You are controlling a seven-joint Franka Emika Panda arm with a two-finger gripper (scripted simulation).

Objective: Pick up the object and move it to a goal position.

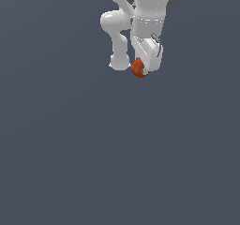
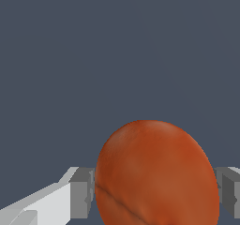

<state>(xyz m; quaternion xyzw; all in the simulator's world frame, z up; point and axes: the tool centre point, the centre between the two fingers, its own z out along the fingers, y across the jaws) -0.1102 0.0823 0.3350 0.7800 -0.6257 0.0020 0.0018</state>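
Honestly not much going on besides the main stuff. All you get is a flat, plain counter (image 1: 70, 149) in a dull blue-grey, filling the exterior view edge to edge. No seams, no markings, no edges showing, just a slightly lighter shade toward the upper left of that view. The wrist view has the same blue-grey counter (image 2: 117, 46) as backdrop, equally smooth and even. Can't tell where it ends in either view.
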